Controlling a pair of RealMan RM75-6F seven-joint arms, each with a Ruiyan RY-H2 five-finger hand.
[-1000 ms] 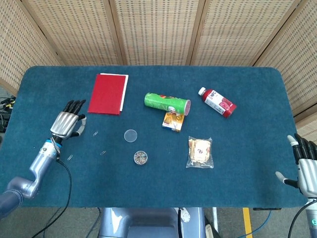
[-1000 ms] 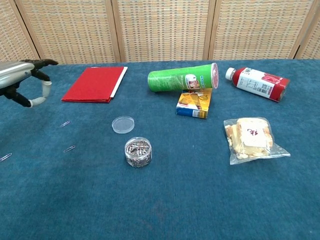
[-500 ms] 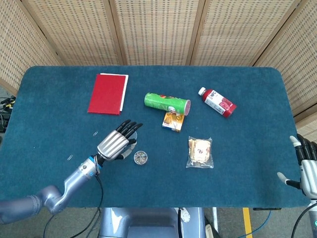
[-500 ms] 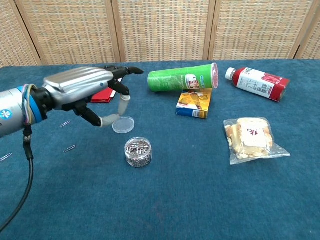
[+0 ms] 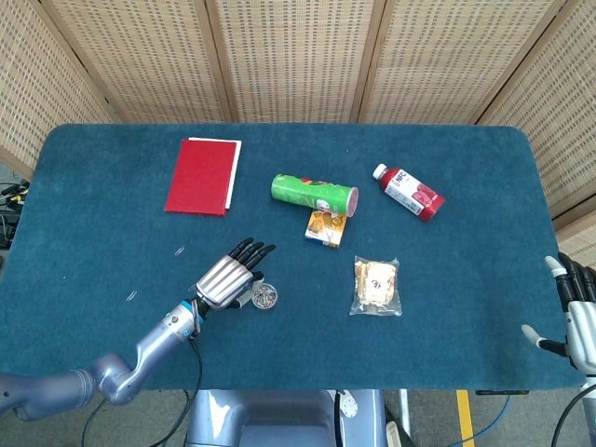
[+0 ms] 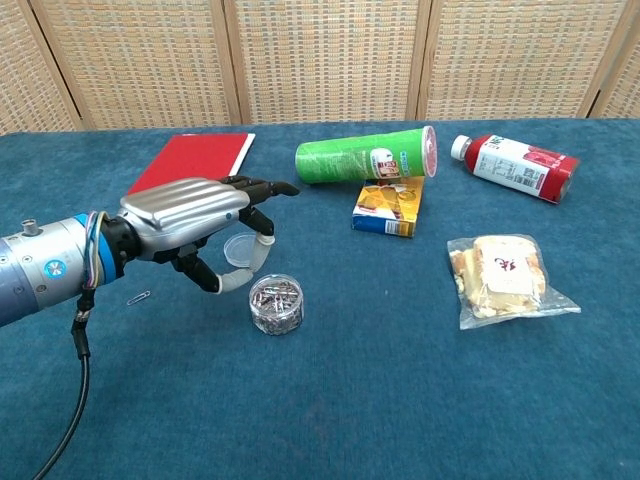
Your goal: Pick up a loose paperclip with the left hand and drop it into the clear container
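The clear container (image 5: 265, 296) (image 6: 276, 303) stands open at the table's front middle, with several paperclips inside. My left hand (image 5: 223, 276) (image 6: 185, 215) hovers just left of it, palm down. Its index finger is bent to meet the thumb's tip and its thumb curves down beside the container's rim. I see no clip in the hand. Loose paperclips (image 5: 179, 250) (image 5: 131, 295) (image 6: 139, 297) lie on the blue cloth to the left. My right hand (image 5: 577, 317) is at the table's far right edge, fingers apart and holding nothing.
The container's round clear lid (image 6: 240, 248) lies just behind my left thumb. A red folder (image 5: 202, 175), a lying green chip can (image 5: 314, 194), a small orange box (image 5: 325, 227), a red bottle (image 5: 409, 192) and a snack bag (image 5: 376, 286) lie further back and to the right.
My left hand swept from the table's far left to the container, then came slightly further to the front and right and lower beside it. It now covers a clip and most of the lid. The right hand stayed put.
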